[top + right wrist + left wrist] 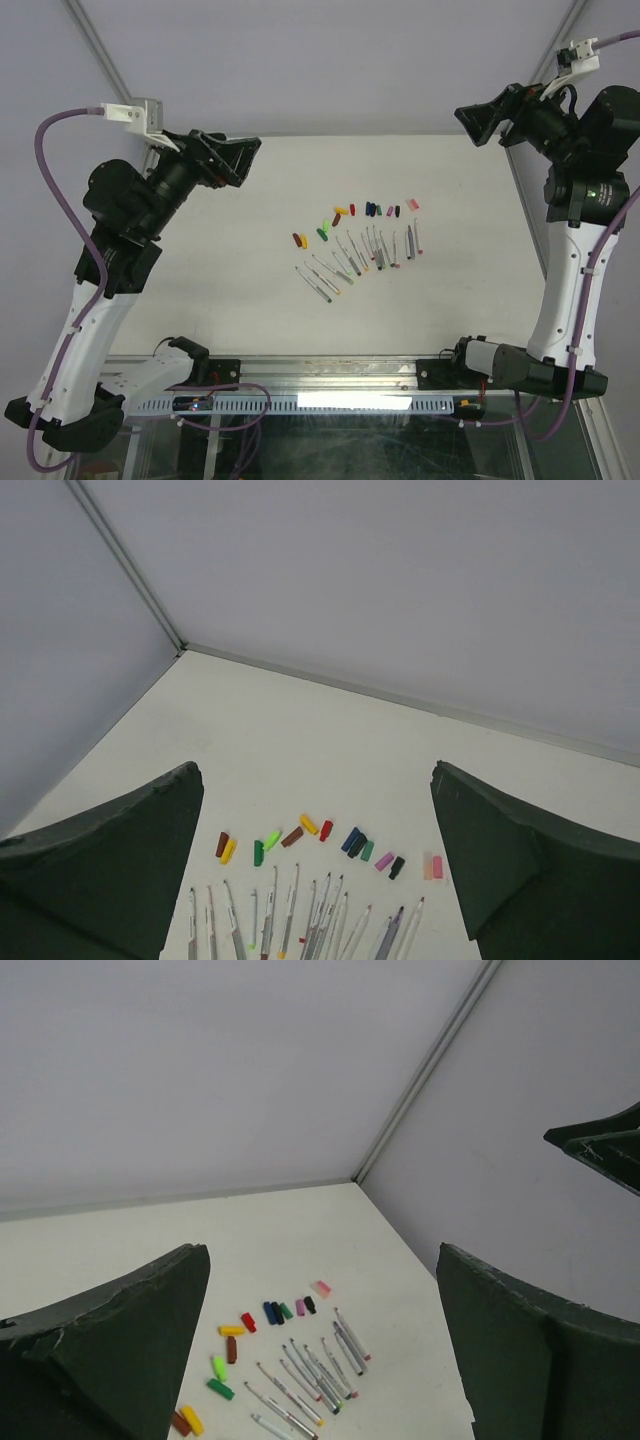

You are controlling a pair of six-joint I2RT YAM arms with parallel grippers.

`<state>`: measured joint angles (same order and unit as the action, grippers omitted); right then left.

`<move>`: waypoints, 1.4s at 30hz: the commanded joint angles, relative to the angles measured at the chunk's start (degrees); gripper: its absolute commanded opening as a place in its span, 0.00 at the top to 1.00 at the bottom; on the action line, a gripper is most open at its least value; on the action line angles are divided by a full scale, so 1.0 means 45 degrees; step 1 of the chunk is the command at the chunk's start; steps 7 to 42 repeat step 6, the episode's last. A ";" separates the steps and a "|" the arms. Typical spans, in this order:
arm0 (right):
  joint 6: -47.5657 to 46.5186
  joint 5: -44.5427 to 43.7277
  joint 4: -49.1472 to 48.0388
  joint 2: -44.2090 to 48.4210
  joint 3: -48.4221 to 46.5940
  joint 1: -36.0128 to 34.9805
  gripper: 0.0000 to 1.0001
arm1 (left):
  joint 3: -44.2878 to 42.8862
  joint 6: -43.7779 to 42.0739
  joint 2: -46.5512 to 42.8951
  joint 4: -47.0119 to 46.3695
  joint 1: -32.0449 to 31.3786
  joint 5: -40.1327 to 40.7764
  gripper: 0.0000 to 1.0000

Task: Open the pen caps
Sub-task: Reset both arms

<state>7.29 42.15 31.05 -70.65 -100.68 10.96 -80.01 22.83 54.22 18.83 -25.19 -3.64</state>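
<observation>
Top external: pen caps (pixel 356 212) are laid just beyond the pens (pixel 362 256), mid table (pixel 200 262), far from the spread-open left gripper (pixel 238 160) and right gripper (pixel 488 120).

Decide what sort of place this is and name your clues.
Probably a robotics lab test cell: a white table boxed in by plain pale walls, left arm and right arm mounted at its near edge, pens and pen caps laid out in rows.

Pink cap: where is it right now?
In the top view the pink cap sits farthest right of its row, just right of the black cap.
</observation>
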 commanded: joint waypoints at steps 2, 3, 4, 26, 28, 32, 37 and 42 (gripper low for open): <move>-0.0153 -0.0468 0.0113 0.0386 -0.0364 0.0043 0.01 | -0.0276 -0.0422 -0.0229 0.0092 -0.0071 -0.0451 0.01; -0.0196 -0.0427 0.0112 0.0388 -0.0344 0.0030 0.01 | -0.0227 -0.0434 -0.0258 0.0083 -0.0067 -0.0450 0.01; -0.0280 -0.0298 0.0137 0.0371 -0.0324 0.0026 0.01 | -0.0189 -0.0431 -0.0267 0.0092 -0.0066 -0.0433 0.01; -0.0372 0.0186 0.0284 0.0358 -0.0358 0.0025 0.01 | -0.0041 -0.0444 -0.0307 0.0075 -0.0067 -0.0368 0.01; -0.0372 0.0186 0.0284 0.0358 -0.0358 0.0025 0.01 | -0.0041 -0.0444 -0.0307 0.0075 -0.0067 -0.0368 0.01; -0.0372 0.0186 0.0284 0.0358 -0.0358 0.0025 0.01 | -0.0041 -0.0444 -0.0307 0.0075 -0.0067 -0.0368 0.01; -0.0372 0.0186 0.0284 0.0358 -0.0358 0.0025 0.01 | -0.0041 -0.0444 -0.0307 0.0075 -0.0067 -0.0368 0.01; -0.0372 0.0186 0.0284 0.0358 -0.0358 0.0025 0.01 | -0.0041 -0.0444 -0.0307 0.0075 -0.0067 -0.0368 0.01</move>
